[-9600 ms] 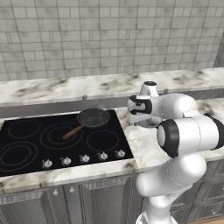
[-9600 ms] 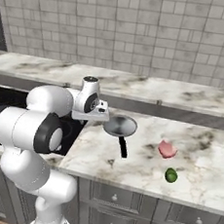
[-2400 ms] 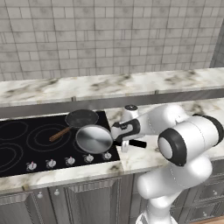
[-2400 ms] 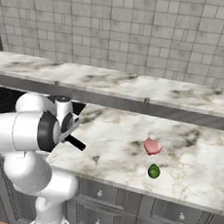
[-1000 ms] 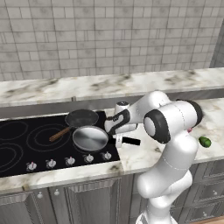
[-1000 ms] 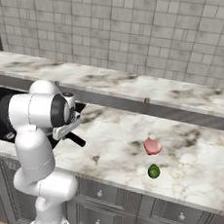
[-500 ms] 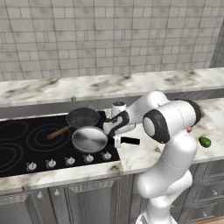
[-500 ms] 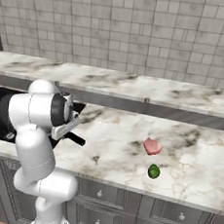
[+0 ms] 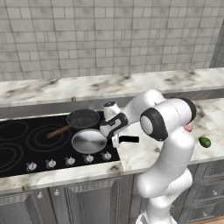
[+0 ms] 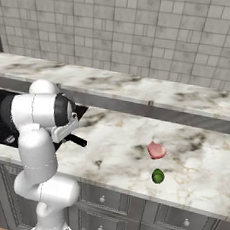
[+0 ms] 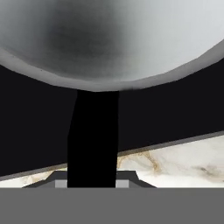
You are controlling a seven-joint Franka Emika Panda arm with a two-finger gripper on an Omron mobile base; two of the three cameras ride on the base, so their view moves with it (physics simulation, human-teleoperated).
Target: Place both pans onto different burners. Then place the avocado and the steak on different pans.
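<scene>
On the glossy black cooktop [image 9: 26, 144], at its right end, both pans sit side by side. Taking that cooktop as the landmark and going left to right: its far left is cut by the picture edge in the left base view, and the burners [image 9: 41, 141] show as faint grey rings, partly covered by the pans. The dark pan [image 9: 83, 118] lies toward the cooktop's back right, its brown wooden handle pointing left and forward over a ring. Just in front of it and touching or nearly touching its rim, the silver pan [image 9: 89, 141] rests near the cooktop's front right corner, above the row of small knobs [image 9: 70, 161]. Its black handle [image 9: 128, 139] reaches right, off the glass and over the marble counter [image 9: 144, 153].

The gripper [image 9: 114, 139] is down at the root of that handle, at the cooktop's right edge. In the hand view the handle [image 11: 93, 140] runs straight up from between the finger tips [image 11: 131, 178] to the pan's bowl [image 11: 109, 43], hiding most of both tips; the jaws stand narrow about the handle, but whether they press it or have just let go cannot be told.

Well to the right of the cooktop, on the counter, the steak [image 10: 156, 150] lies with the avocado [image 10: 158, 176] just in front of it; in the left base view the arm hides most of the steak [image 9: 188, 127].
</scene>
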